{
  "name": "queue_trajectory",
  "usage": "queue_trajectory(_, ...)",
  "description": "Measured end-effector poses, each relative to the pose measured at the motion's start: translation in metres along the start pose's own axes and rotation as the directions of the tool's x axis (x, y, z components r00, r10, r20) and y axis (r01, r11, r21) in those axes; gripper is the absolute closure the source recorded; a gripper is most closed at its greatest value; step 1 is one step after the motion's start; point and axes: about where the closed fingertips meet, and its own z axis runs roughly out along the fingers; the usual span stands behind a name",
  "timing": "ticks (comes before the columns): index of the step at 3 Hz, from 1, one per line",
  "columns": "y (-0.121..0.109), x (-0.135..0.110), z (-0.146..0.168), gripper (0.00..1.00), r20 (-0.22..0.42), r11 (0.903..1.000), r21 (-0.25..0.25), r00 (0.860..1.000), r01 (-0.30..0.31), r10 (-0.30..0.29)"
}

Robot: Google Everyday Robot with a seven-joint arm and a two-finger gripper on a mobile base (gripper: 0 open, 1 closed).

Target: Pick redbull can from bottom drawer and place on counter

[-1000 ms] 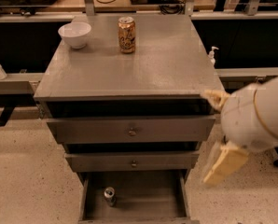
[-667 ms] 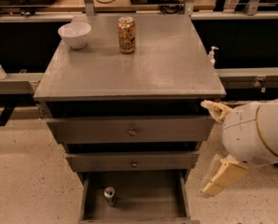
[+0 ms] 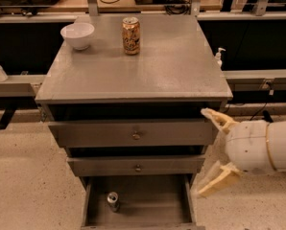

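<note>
The redbull can [image 3: 113, 201] stands upright at the left of the open bottom drawer [image 3: 138, 206], its shiny top showing. The counter [image 3: 133, 61] is the grey top of the cabinet. My gripper [image 3: 206, 151] is at the right of the cabinet, level with the two knobbed drawers, with its cream fingers [image 3: 219, 180] spread wide apart and nothing between them. It is well to the right of and above the redbull can.
A gold-orange can [image 3: 131, 35] and a white bowl [image 3: 77, 35] stand at the back of the counter. Two knobbed drawers [image 3: 133, 135] sit slightly pulled out above the bottom one. A small white bottle [image 3: 219, 57] is behind the cabinet's right edge.
My gripper and arm have moved down and a little left, from beside the counter's right edge to beside the drawers. The can has not moved.
</note>
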Motion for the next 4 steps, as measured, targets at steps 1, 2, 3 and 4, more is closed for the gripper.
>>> queue_trajectory(1, 0.012, 0.013, 0.054, 0.00, 0.218, 0.9988, -0.014, 0.975, -0.047, 0.049)
queue_trajectory(2, 0.047, 0.029, 0.123, 0.00, 0.332, 0.9943, -0.091, 0.940, -0.055, 0.082)
queue_trajectory(3, 0.080, 0.062, 0.174, 0.00, 0.306, 0.9842, -0.167, 0.946, -0.060, 0.109)
queue_trajectory(4, 0.101, 0.113, 0.204, 0.00, 0.266, 0.9705, -0.200, 0.946, -0.135, 0.186)
